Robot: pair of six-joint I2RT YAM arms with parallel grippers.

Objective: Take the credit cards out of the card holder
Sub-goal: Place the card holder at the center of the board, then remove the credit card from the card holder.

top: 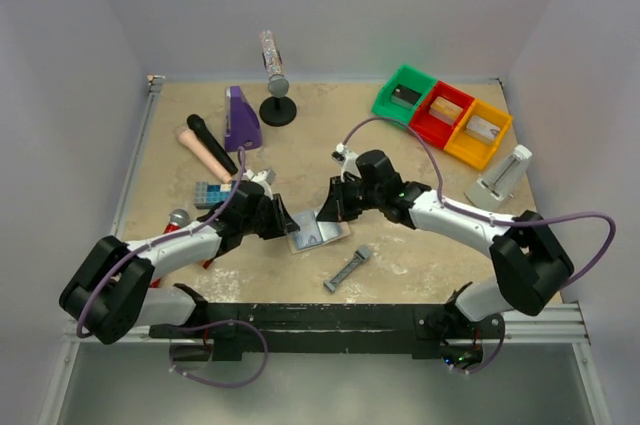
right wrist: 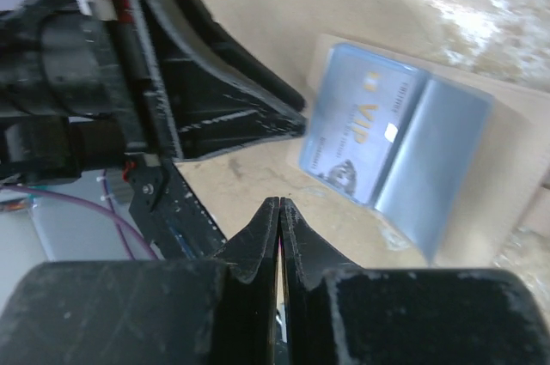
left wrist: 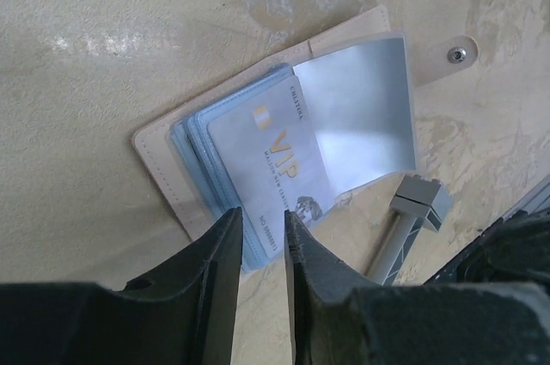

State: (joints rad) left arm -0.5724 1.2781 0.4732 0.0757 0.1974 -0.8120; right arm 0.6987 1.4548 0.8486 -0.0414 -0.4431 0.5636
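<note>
Gold "VIP" on the pale credit card (left wrist: 266, 167) in the card holder (left wrist: 159, 155); smaller print illegible.

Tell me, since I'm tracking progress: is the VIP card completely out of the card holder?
No, the VIP card lies partly on the open card holder.

Glossy plastic credit cards (left wrist: 266, 159), stitched tan card holder (left wrist: 161, 159), mottled table (left wrist: 103, 39)

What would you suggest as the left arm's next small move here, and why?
Probably bring the left fingers to the VIP card. Its lower edge still lies in the open card holder and is not yet in the gap between them, which looks wider than the card, so it does not seem pinched yet.
</note>
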